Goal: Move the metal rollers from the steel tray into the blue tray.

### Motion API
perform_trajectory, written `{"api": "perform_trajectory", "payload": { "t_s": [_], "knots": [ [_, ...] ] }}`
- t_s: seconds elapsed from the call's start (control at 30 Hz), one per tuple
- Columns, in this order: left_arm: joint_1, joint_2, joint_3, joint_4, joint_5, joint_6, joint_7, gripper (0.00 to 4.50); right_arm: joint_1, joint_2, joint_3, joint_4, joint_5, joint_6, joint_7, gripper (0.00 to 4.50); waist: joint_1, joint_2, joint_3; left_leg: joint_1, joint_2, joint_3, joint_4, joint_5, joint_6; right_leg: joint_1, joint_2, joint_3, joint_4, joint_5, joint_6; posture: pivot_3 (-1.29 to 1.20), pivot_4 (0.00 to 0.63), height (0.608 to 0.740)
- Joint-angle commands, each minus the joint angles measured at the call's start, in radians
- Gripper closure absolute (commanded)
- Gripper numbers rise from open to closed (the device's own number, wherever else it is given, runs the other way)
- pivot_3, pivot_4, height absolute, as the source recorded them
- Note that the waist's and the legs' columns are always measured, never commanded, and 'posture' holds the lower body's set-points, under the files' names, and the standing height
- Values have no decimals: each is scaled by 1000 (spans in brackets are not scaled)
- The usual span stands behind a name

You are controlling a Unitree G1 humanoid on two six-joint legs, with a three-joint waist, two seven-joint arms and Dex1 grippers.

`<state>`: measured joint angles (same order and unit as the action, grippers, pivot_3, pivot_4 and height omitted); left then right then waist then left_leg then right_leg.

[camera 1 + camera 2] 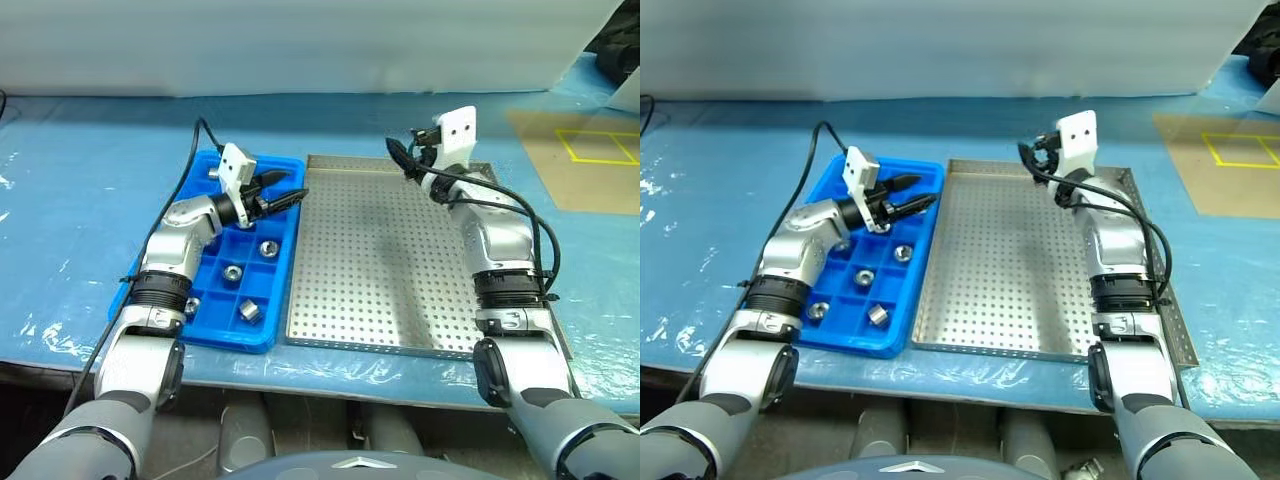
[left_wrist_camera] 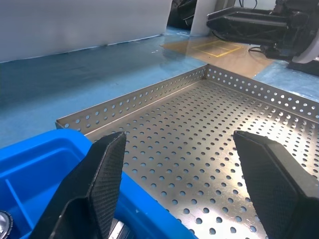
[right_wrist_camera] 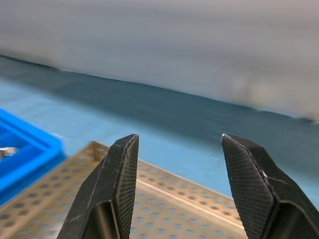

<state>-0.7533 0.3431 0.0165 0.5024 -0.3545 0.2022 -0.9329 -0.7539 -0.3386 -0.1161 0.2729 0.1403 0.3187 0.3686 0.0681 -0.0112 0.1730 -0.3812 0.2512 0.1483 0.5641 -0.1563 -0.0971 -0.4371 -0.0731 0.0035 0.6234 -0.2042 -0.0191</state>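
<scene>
The blue tray (image 1: 228, 338) lies at the left, and several metal rollers rest in its compartments, such as one (image 1: 268, 248), a second (image 1: 232, 272) and a third (image 1: 250, 311). Beside it on the right lies the steel tray (image 1: 380, 270), whose perforated floor shows bare. My left gripper (image 1: 297, 183) hovers open over the blue tray's right rim, pointing towards the steel tray, with nothing between its fingers (image 2: 102, 174). Over the steel tray's far right corner, my right gripper (image 3: 177, 142) is open and holds nothing.
The table is covered in blue plastic sheet (image 1: 80, 200). A white panel (image 1: 300, 40) stands along the back. A brown board with a yellow square outline (image 1: 590, 150) lies at the far right. Black cables loop off both wrists.
</scene>
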Motion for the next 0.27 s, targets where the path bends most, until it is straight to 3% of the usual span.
{"api": "perform_trajectory", "payload": {
  "t_s": [0.03,0.27],
  "knots": [
    [-55,2,36,46,8,-48,17,848,1,-14,-20,-2,-20,-36,-46,1816,0,0,0,0,0,0,0,0,0,0,0,0,0,0,0,-157,150,740],
    [-117,-31,107,109,-16,-89,79,848,-1,-17,-4,4,-63,-94,-120,1816,-3,0,0,0,0,0,0,0,0,0,0,1,0,0,1,-178,150,740]
  ]
}}
